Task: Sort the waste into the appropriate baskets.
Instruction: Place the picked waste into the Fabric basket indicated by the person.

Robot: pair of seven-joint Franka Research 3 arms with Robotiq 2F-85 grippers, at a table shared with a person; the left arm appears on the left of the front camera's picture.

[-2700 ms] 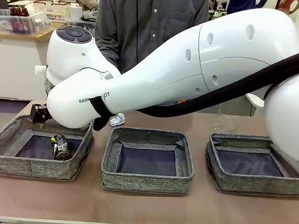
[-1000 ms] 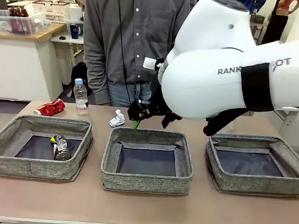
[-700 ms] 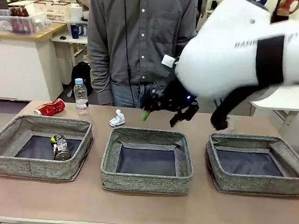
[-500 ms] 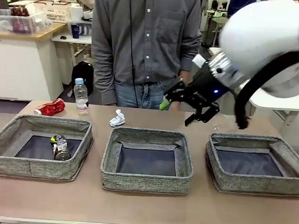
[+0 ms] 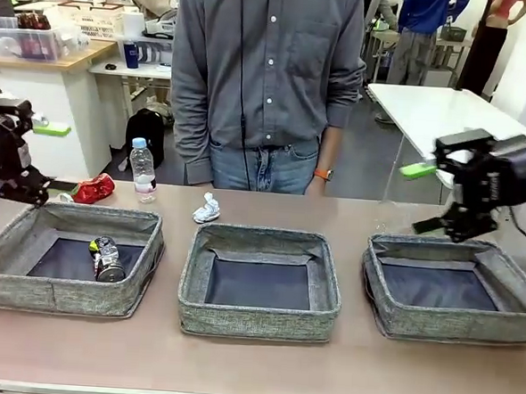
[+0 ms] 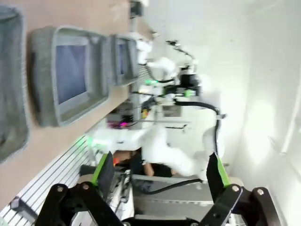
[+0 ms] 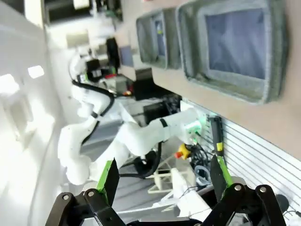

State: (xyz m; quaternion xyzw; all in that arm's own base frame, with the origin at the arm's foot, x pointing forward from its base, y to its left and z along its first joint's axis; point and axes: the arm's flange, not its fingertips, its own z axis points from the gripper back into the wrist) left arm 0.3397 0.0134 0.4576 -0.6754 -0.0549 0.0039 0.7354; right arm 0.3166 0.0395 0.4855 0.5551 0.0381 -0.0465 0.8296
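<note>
While aloft, left hand (image 5: 37, 161), right hand (image 5: 422, 199) (agape)

i work in a robotics lab, not a home or a shop. my table (image 5: 253, 366) has a slotted metal rail (image 7: 263, 157) along its edge, with a red stop button (image 7: 182, 151) on a yellow base just below it, near my left arm's white links (image 7: 141, 134). behind the person (image 5: 271, 72) stand a counter (image 5: 48, 63) loaded with clear storage bins (image 5: 27, 33), a white workbench (image 5: 438, 105), and another person (image 5: 422, 28) farther off.
</note>
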